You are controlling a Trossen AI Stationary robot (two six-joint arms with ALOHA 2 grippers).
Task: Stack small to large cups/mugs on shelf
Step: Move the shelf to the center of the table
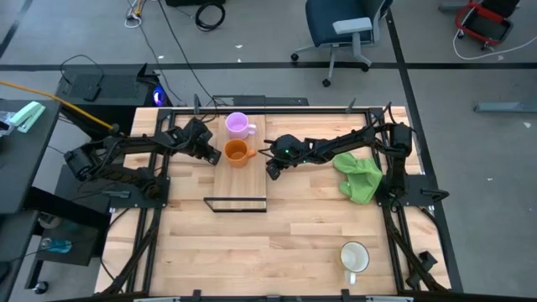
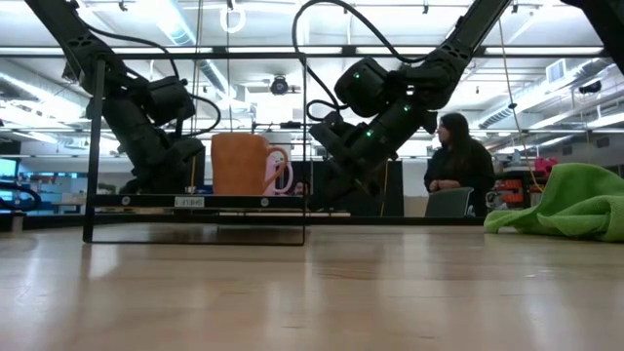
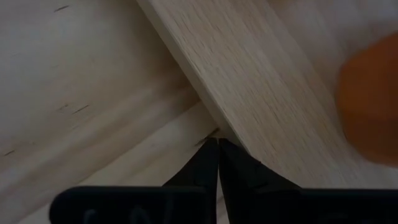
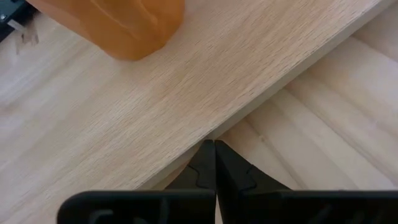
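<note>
Two of the three mugs are already on the shelf [image 1: 239, 180], and the step in hand looks like shifting the shelf with both closed grippers. The purple mug [image 1: 237, 125] stands at the shelf's far end and the orange mug [image 1: 237, 152] just in front of it, side by side rather than nested. The white mug [image 1: 354, 257] is still down on the tabletop [image 1: 277, 252] near the front right corner, well apart from the shelf and from both arms.

The left gripper [image 1: 210, 151] sits at the shelf's left edge, just beside the orange mug, its jaws pressed together and empty; its wrist view shows the fingertips meeting right at the board's edge. The right gripper [image 1: 273, 170] mirrors it at the shelf's right edge, jaws likewise closed on nothing.

The next move probably calls for both grippers to stay at the shelf's edges and move it slightly to the right and front.

Counted: three mugs, one shelf, one green cloth, two grippers. In the low view one person [image 2: 458, 161] is in the room behind the table.
</note>
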